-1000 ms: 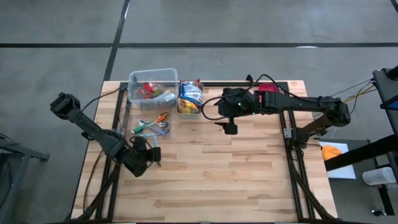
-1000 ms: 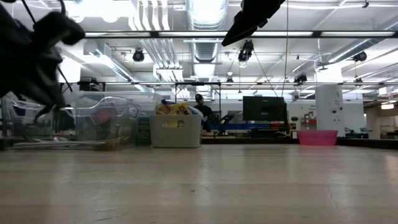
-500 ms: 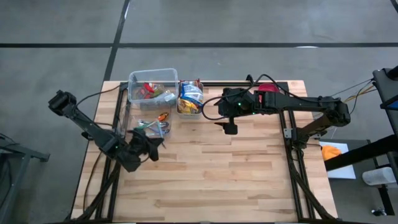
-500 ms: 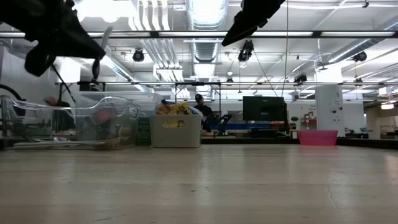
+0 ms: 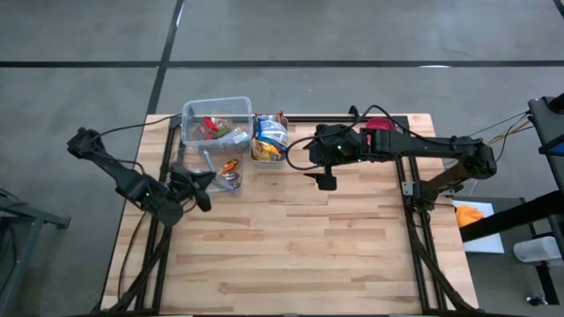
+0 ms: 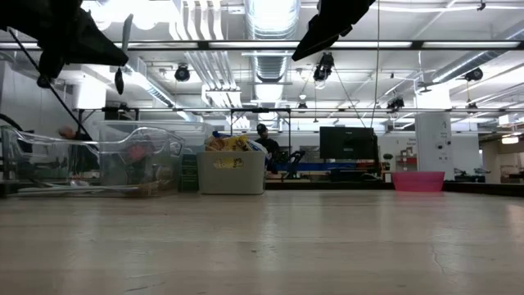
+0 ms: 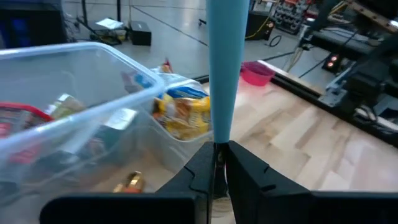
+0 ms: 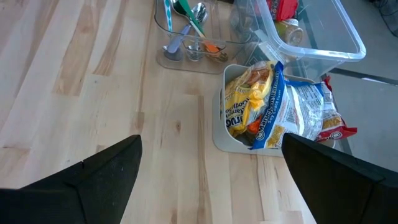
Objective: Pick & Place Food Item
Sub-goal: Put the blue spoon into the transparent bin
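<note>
My left gripper (image 7: 217, 152) is shut on a light-blue utensil (image 7: 225, 68) and hovers above the table's left side, next to the clear utensil holder (image 5: 226, 179). In the high view this gripper (image 5: 199, 180) sits near the clear bin (image 5: 217, 107) of packaged food. Snack bags (image 8: 273, 109) fill a small white bin (image 5: 270, 141) to that bin's right. My right gripper (image 8: 211, 186) stands open, high over the table's middle (image 5: 326, 180), with nothing between its fingers. My left gripper pinches the light-blue utensil's handle (image 7: 219, 134) between its two fingertips. From the fingertips the handle stands away in one straight line. In the low view the utensil (image 6: 126, 33) is steeply upright beside the gripper, lifted clear of the table.
The utensil holder holds a metal spoon (image 8: 198, 12) and an orange-tipped piece (image 5: 231, 165). A pink bowl (image 5: 381, 124) stands at the far right behind my right arm. Bare wooden tabletop (image 5: 308, 246) stretches over the near half.
My left gripper has risen and gone toward the table's far edge, nearing the utensil holder and clear bin, and has rolled about its own line. It stayed shut, carrying the light-blue utensil along. My right arm kept still.
</note>
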You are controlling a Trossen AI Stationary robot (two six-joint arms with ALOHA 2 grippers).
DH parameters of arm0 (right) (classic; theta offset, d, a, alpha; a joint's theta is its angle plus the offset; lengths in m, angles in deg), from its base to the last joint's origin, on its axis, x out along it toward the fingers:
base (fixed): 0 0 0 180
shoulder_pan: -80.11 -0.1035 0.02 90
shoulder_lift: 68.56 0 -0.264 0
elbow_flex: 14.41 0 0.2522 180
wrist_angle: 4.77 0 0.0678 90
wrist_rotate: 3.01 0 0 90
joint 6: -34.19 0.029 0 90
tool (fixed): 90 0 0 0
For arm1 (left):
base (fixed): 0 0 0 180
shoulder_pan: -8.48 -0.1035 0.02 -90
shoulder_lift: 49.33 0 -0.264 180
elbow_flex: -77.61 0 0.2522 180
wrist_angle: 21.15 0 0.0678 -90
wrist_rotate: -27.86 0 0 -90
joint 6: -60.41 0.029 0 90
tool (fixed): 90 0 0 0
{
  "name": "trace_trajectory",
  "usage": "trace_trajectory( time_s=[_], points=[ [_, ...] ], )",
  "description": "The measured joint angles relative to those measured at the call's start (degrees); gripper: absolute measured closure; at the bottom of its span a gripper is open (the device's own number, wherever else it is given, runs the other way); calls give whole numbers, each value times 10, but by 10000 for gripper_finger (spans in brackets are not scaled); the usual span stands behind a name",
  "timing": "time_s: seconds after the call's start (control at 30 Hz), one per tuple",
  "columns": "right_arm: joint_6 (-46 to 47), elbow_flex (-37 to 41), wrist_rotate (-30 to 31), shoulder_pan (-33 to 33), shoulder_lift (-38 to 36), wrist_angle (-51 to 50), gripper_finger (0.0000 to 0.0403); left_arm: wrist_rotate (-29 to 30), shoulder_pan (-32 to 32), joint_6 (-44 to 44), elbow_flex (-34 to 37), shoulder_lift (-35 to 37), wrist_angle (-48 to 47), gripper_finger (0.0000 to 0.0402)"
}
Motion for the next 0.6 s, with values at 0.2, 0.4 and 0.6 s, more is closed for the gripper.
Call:
trace_trajectory(
  time_s=[0.2,0.4,0.6],
  points=[
    [0,0,0,0,0,0,18,0,-22,-46,0,53,-57,364],
    [0,0,0,0,0,0,18,-37,-56,-66,0,78,-106,364],
    [0,0,0,0,0,0,18,-125,-101,-115,0,83,-182,364]
  ],
)
